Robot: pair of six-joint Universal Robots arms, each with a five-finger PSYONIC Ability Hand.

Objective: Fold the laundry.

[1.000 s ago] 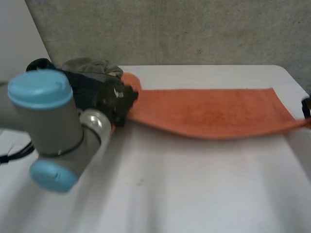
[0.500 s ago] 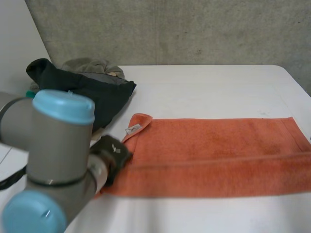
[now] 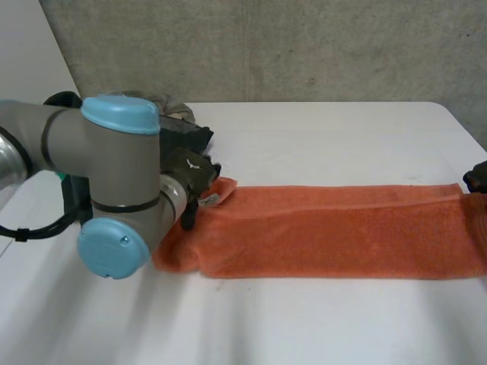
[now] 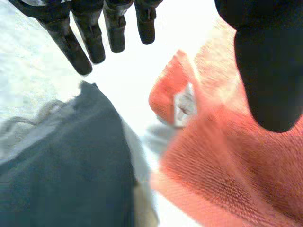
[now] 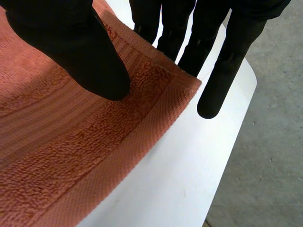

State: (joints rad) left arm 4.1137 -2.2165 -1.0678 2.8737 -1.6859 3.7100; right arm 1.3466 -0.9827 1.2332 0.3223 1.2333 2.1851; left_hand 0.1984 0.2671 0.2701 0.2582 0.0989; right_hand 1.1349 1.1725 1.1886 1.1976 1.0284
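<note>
An orange towel (image 3: 342, 232) lies folded lengthwise across the white table (image 3: 319, 137). My left hand (image 3: 190, 171) hovers over its left end by the white label (image 3: 209, 200). In the left wrist view this hand (image 4: 90, 38) is open, fingers straight and apart from the thumb, holding nothing, above the towel corner (image 4: 227, 156) and its label (image 4: 184, 106). My right hand (image 3: 475, 179) is at the towel's right end. There its thumb (image 5: 80, 52) presses on top of the towel corner (image 5: 71, 142) with straight fingers along the far edge, pinching it.
A pile of dark and grey clothes (image 3: 186, 137) sits at the back left of the table, just behind my left arm; the dark garment (image 4: 61, 165) lies right beside the towel's end. The table's right edge runs close to my right hand.
The towel, held stretched above the table a second ago, has come down and lies folded flat. My left hand has opened and let go of its end; my right hand keeps its hold.
</note>
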